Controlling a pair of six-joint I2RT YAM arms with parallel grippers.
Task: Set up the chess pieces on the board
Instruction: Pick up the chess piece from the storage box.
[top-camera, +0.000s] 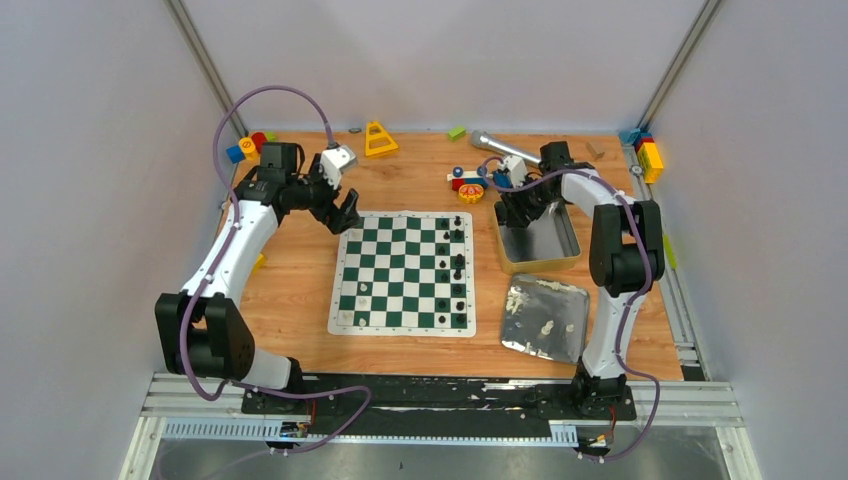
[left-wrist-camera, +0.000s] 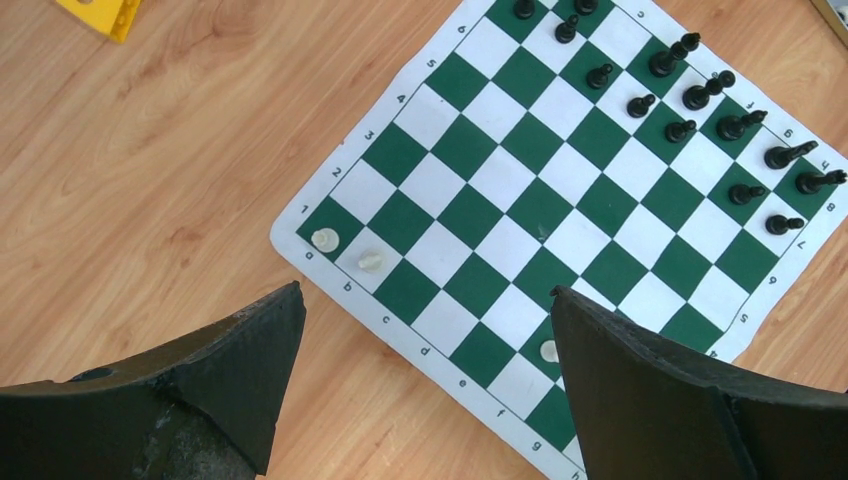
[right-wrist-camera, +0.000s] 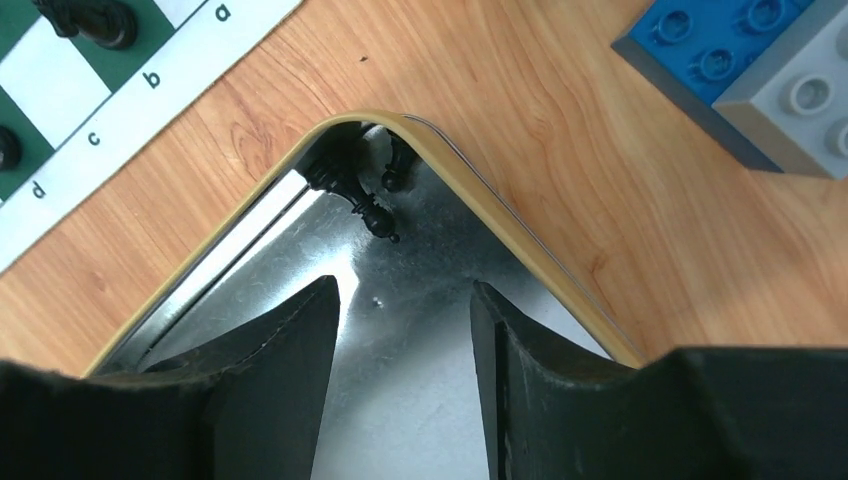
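The green-and-white board (top-camera: 403, 272) lies mid-table. Several black chess pieces (top-camera: 458, 262) stand along its right columns, and a few cream ones (top-camera: 363, 290) stand near its front left. My left gripper (top-camera: 345, 212) hovers open over the board's far left corner. In the left wrist view its wide-apart fingers (left-wrist-camera: 425, 292) hold nothing, with a cream piece (left-wrist-camera: 371, 261) below. My right gripper (right-wrist-camera: 404, 285) is open inside the yellow-rimmed tin (right-wrist-camera: 480, 170), empty. A few black pieces (right-wrist-camera: 355, 190) lie in the tin's corner just ahead of the fingertips.
A silver lid (top-camera: 560, 300) with a few cream pieces (top-camera: 547, 327) lies front right. Toys line the back: a yellow triangle (top-camera: 379, 139), coloured blocks (top-camera: 248, 147), a toy car (top-camera: 467, 181), a silver microphone (top-camera: 500, 147) and more blocks (top-camera: 648, 155). A blue block (right-wrist-camera: 720, 50) sits beside the tin.
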